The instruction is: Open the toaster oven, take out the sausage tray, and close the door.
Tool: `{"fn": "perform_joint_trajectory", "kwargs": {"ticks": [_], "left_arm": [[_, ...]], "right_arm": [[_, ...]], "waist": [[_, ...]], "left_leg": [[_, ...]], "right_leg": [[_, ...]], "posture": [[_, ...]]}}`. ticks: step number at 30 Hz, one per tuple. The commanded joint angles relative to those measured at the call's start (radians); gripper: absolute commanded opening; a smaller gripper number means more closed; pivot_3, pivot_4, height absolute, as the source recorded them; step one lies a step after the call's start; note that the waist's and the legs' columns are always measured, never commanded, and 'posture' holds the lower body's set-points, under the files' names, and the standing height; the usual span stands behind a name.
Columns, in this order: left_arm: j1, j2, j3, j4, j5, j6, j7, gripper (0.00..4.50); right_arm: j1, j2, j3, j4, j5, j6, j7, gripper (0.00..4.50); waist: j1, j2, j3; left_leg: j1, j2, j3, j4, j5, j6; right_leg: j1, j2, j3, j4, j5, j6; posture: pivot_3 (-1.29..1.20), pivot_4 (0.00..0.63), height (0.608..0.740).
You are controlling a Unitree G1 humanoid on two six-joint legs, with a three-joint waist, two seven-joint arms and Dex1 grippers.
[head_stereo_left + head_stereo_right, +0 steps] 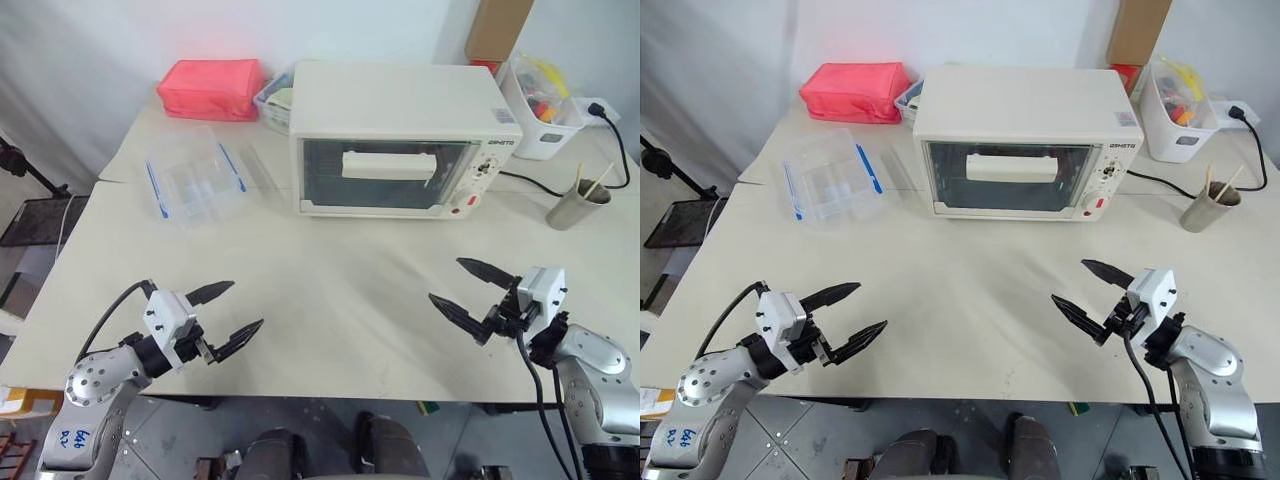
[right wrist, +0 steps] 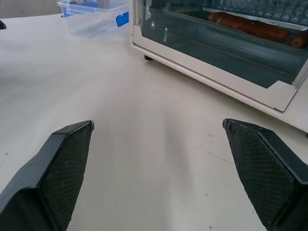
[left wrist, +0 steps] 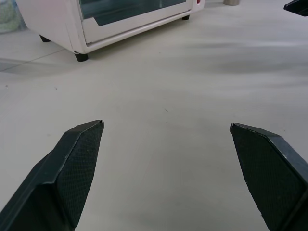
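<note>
The cream-white toaster oven [image 1: 400,120] stands at the back middle of the table, knobs and a red light on its right side. Its glass door [image 1: 385,178] is shut, with the white bar handle [image 1: 388,165] across the pane. Through the glass, in the right wrist view, red sausages [image 2: 250,28] lie inside; the sausage tray under them is mostly hidden. My left gripper [image 1: 247,303] hangs open over the table's near left. My right gripper [image 1: 445,279] hangs open over the near right. Both are empty and well short of the oven.
A clear plastic container with blue clips [image 1: 195,180] sits left of the oven, with a pink bag [image 1: 210,88] behind it. To the oven's right are a white bin [image 1: 540,105], a metal cup with sticks [image 1: 578,205] and a black cable [image 1: 620,140].
</note>
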Motion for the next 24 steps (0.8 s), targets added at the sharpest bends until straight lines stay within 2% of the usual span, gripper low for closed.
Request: {"fn": "perform_joint_trajectory", "kwargs": {"ticks": [1,4,7,10,18,24], "left_arm": [[-0.017,-0.002,0.013,-0.020,-0.007,-0.007,0.007,4.47],[-0.063,0.010,0.042,-0.003,-0.074,0.027,-0.017,4.47],[-0.134,0.049,0.085,0.032,-0.199,0.077,-0.116,4.47],[-0.224,0.047,0.118,0.066,-0.284,0.136,-0.111,4.47],[-0.320,0.006,0.086,0.045,-0.312,0.186,-0.079,4.47],[-0.328,-0.019,0.070,0.039,-0.313,0.216,-0.067,4.47]], "right_arm": [[-0.023,0.003,-0.005,-0.032,0.025,0.009,-0.001,4.50],[-0.099,0.015,-0.012,-0.027,0.064,0.067,-0.035,4.50],[-0.191,0.007,-0.005,-0.015,0.100,0.143,-0.037,4.50],[-0.283,0.009,0.011,0.026,0.108,0.194,-0.034,4.50],[-0.457,0.068,0.035,0.187,0.066,0.168,-0.046,4.50],[-0.551,0.124,0.044,0.293,0.030,0.092,-0.024,4.50]], "waist": [[0.000,0.000,0.000],[0.000,0.000,0.000],[-0.002,0.000,0.000],[-0.001,0.000,0.000],[-0.002,0.000,0.000],[-0.004,0.000,0.000]], "left_leg": [[0.000,0.000,0.000,0.000,0.000,0.000],[0.000,0.000,0.000,0.001,0.000,0.000],[0.000,0.001,0.000,0.004,0.000,0.000],[-0.001,0.001,-0.001,0.005,0.000,0.000],[-0.004,0.000,-0.003,0.007,-0.001,0.001],[-0.004,0.000,-0.002,0.011,-0.001,0.001]], "right_leg": [[0.000,0.000,0.000,0.000,0.000,0.000],[0.000,0.000,0.000,0.000,0.000,0.000],[0.000,0.000,0.001,0.002,0.000,0.000],[0.000,0.000,0.000,0.002,0.000,0.000],[0.000,0.003,-0.005,0.003,0.000,0.000],[0.001,0.004,-0.008,0.004,0.000,0.000]], "posture": [[0.00,0.150,0.740],[0.00,0.150,0.740],[0.00,0.150,0.740],[0.00,0.150,0.740],[0.00,0.150,0.740],[0.00,0.150,0.740]]}}
